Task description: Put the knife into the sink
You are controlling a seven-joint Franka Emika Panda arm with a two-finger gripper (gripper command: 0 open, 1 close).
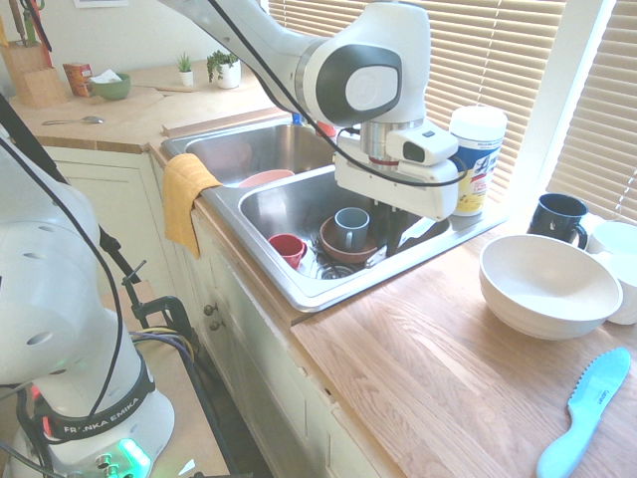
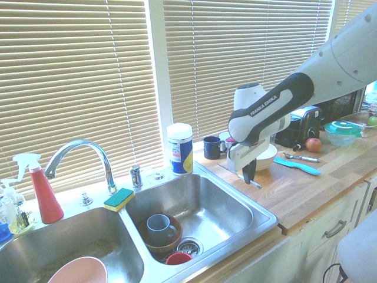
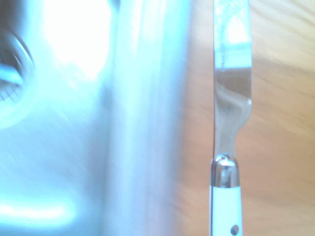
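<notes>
Wrist view shows the knife (image 3: pixel 227 128) close up: silver blade, metal collar, white handle with a rivet hole at the picture's edge, wood grain behind it and the blurred steel rim of the sink (image 3: pixel 142 118) alongside. Second exterior view confirms the grip: hand (image 2: pixel 250 177) points down, fingers pressed together pinching the knife, which sticks out level past the fingers as a thin silver sliver. Knife is clear of the desk (image 2: pixel 312 188), in the air.

Position: hand hangs over the wooden desk just beside the sink's rim on the window-corner side, near the edge of the right basin. In the first exterior view the fingers and the knife show below the wrist body; the hand housing (image 1: pixel 398 179) appears over the far corner of the basin.

Basin contents: grey mug (image 2: pixel 158 226) sitting in a brown bowl (image 2: pixel 168 242), a red cup (image 2: pixel 177 258) by the drain. The other basin holds a pink bowl (image 2: pixel 79 272).

Around: white wipes canister (image 2: pixel 179 148) on the rim, yellow-green sponge (image 2: pixel 119 199) on the divider, blue plastic knife (image 1: pixel 587 410), white bowl (image 1: pixel 547 284) and dark mug (image 1: pixel 559 217) on the desk.

Progress, as a judgement: pickup done, carry well along. Left: bring the knife fully over the basin, lower, let go. Free floor space looks available on the side away from the dishes.
</notes>
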